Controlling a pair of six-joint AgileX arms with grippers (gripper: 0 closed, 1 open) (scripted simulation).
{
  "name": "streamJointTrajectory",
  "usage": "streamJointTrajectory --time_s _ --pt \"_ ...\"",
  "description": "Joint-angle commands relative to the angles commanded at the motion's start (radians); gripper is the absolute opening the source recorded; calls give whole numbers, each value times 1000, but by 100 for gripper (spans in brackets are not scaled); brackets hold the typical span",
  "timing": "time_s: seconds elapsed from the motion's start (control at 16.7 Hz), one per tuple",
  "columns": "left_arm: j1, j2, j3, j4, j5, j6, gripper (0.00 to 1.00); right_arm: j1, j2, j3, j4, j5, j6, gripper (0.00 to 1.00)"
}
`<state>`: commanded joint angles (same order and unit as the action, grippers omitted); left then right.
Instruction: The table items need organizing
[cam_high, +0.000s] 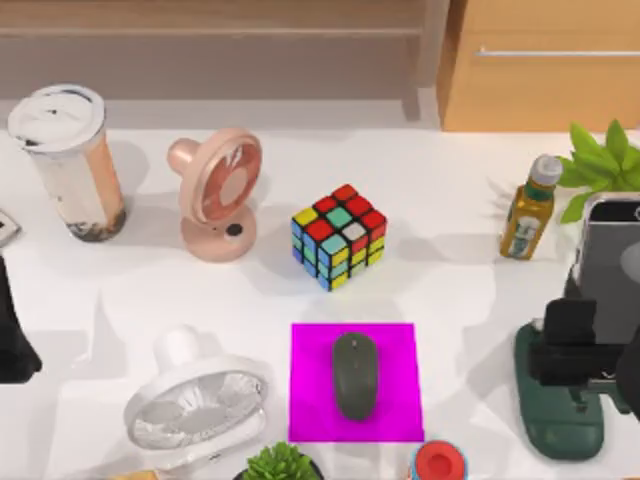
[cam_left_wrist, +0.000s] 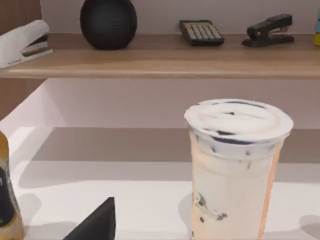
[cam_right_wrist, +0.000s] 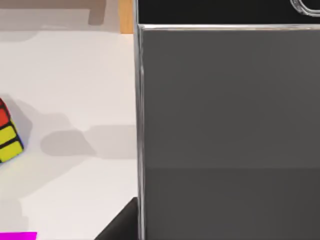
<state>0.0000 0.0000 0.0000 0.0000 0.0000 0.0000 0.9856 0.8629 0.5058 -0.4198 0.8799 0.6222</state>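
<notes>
Where the right arm reaches in at the top view's right edge, the right gripper (cam_high: 600, 375) hangs over a dark green stand (cam_high: 560, 410) with the smartphone (cam_high: 612, 262) upright just above it; whether its fingers clamp the phone cannot be told. From the right wrist camera the smartphone's grey face and silver edge (cam_right_wrist: 225, 125) loom close. At the left edge a dark piece of the left arm (cam_high: 15, 335) sits near the cup (cam_high: 70, 160), and I cannot tell the state of the left gripper. The cup stands upright at the far left of the tabletop (cam_high: 450, 290), its white lid (cam_left_wrist: 238, 122) close to the left wrist camera. The mouse (cam_high: 355, 375) lies on the magenta mat (cam_high: 310, 400) near the front middle, the puzzle cube (cam_high: 340, 235) behind it, a pink fan (cam_high: 218, 195) and a white fan (cam_high: 195, 405) to the left.
</notes>
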Motion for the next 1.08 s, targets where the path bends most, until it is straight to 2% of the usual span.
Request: streamJointTrajectory --time_s 0.54,1.08 --pt "0 0 0 0 0 0 100 0 0 0 0 0 0 98" --pt "0 0 0 0 0 0 100 1 -1 0 0 0 0 100"
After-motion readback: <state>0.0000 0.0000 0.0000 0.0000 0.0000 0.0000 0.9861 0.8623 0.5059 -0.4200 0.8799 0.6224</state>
